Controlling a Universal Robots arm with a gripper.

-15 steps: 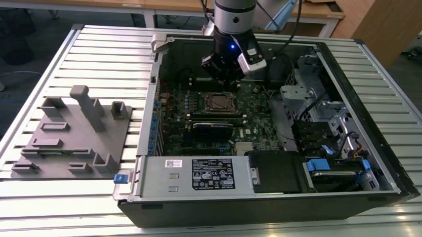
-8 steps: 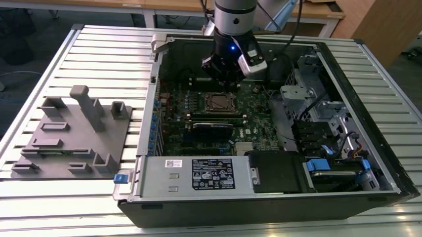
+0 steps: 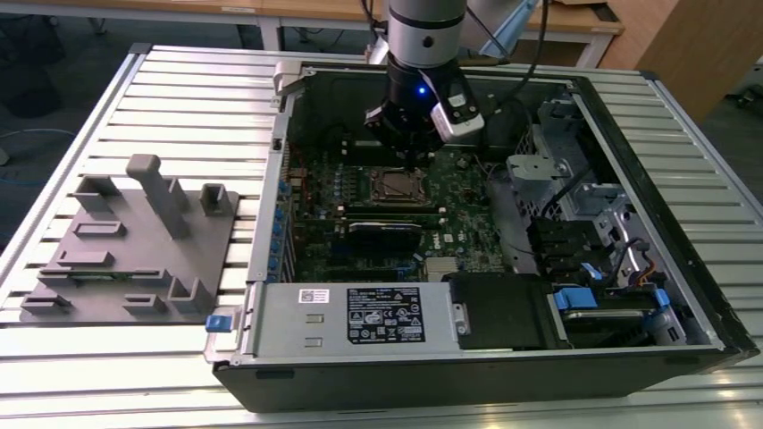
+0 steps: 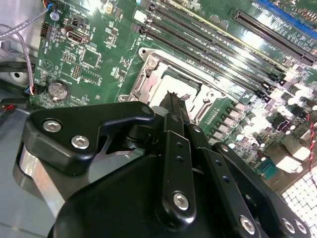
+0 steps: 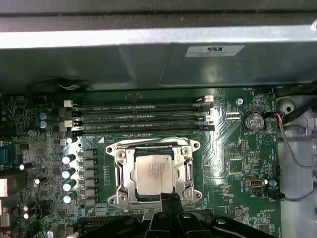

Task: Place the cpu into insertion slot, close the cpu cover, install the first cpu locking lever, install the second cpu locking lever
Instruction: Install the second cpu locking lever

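slatted metal surface carries open computer case; cpu seated in insertion slot (cpu cover down); claw fingers pressed together at slot edge.

The open black computer case leaves its top side free, so the board is reachable from above. The black gripper hangs inside it, just over the small square insertion slot with its brownish-grey metal rim. In the first wrist view the pale silvery cpu lies in that slot with its face uncovered, the fingertips at its edge. Beside the slot run 4 long black memory slots. The grey power supply box with a white label walls the near end, and a metal drive cage stands toward the exterior view's right.
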